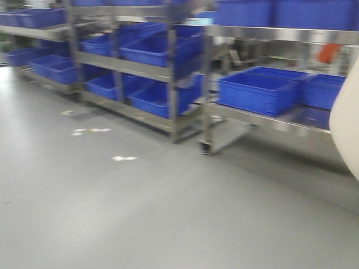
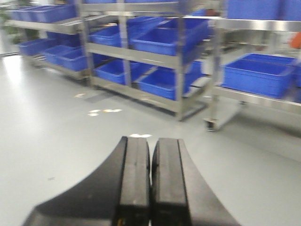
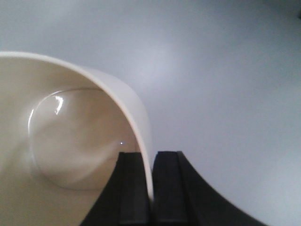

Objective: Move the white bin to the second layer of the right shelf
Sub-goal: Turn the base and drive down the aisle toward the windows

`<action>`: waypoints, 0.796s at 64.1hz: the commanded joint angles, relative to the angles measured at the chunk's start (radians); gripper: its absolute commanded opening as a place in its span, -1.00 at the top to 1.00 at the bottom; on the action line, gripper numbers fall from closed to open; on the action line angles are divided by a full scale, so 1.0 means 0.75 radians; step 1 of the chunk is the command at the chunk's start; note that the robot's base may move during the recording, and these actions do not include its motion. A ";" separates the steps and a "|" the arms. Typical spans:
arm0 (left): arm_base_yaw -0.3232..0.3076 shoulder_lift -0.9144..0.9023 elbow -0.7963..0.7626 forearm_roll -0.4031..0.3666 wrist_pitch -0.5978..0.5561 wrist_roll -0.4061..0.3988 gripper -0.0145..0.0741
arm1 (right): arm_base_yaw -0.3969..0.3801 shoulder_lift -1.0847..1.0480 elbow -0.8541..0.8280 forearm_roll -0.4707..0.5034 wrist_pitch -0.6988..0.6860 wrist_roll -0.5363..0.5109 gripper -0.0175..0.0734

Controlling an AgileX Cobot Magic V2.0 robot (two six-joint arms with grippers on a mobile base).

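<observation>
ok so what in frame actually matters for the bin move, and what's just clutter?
Job: white bin, wall pinched in right claw; right steel rack, the destination.
Clutter: blue crates; left steel racks; pale floor scraps; left claw, shut, empty.

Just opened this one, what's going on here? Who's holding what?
The right gripper is shut on the wall of the white bin, one finger inside and one outside, holding it above the grey floor. The bin looks empty. The left gripper is shut on nothing. Ahead stand steel racks loaded with blue crates. The bin is not yet on any shelf. The front view is blurred.
</observation>
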 commanded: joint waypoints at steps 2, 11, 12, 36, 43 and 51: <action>0.000 -0.020 0.038 -0.010 -0.111 -0.007 0.48 | -0.007 -0.005 -0.034 0.005 -0.091 -0.007 0.49; 0.000 -0.020 0.038 -0.010 -0.111 -0.007 0.48 | -0.007 -0.005 -0.034 0.005 -0.090 -0.007 0.49; 0.000 -0.020 0.038 -0.010 -0.111 -0.007 0.48 | -0.007 -0.005 -0.034 0.005 -0.090 -0.007 0.49; 0.000 -0.020 0.038 -0.010 -0.111 -0.007 0.48 | -0.007 -0.005 -0.034 0.005 -0.089 -0.007 0.49; 0.000 -0.020 0.038 -0.010 -0.111 -0.007 0.48 | -0.007 -0.005 -0.034 0.005 -0.089 -0.007 0.49; 0.000 -0.020 0.038 -0.010 -0.111 -0.007 0.48 | -0.007 -0.005 -0.034 0.005 -0.089 -0.007 0.49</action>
